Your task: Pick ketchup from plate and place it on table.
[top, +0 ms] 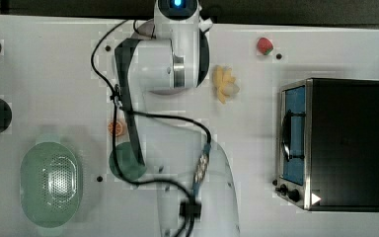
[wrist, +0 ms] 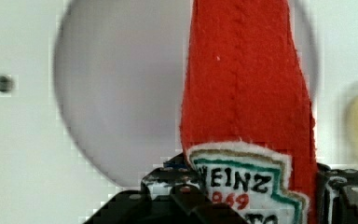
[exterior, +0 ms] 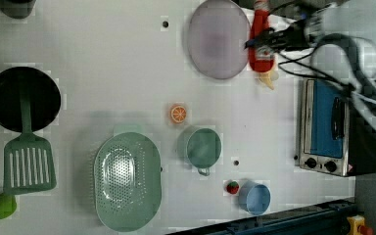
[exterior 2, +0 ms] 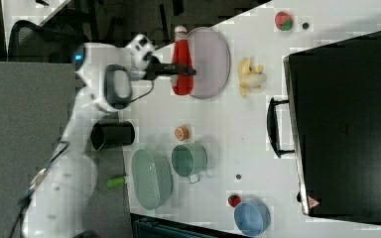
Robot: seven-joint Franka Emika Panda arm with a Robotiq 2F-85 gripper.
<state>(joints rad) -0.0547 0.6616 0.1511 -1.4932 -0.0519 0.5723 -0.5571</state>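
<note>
While the black two-fingered gripper (exterior: pixel 263 41) is clamped on the soft red felt ketchup bottle (exterior: pixel 261 44), the step in hand looks like the carry away from the pale greyish-lilac round plate (exterior: pixel 218 39). To do it well, I judge the arm should move the bottle sideways until it is fully past the plate's rim, over bare white tabletop (exterior: pixel 103 73), and lower it before letting go, since a limp fabric bottle would likely flop or roll if dropped. The yellow peeled toy banana (exterior: pixel 269 78) lies just beside the bottle in the upper right of the left view, so a spot away from it seems safer.

In the upper centre of the right view, the bottle (exterior 2: pixel 181 62) sits at the plate's (exterior 2: pixel 211 62) left edge, partly over it, with the gripper (exterior 2: pixel 181 70) crossing its middle. The wrist view shows the jaws closed on either side of the label end.

The bottle (wrist: pixel 247 93) is stitched red felt, tapering to a narrow neck, with a seam down its length. Its white embroidered label has a teal and tan border and reads HEINZ in black letters. The cap end looks white in the right view.
</note>
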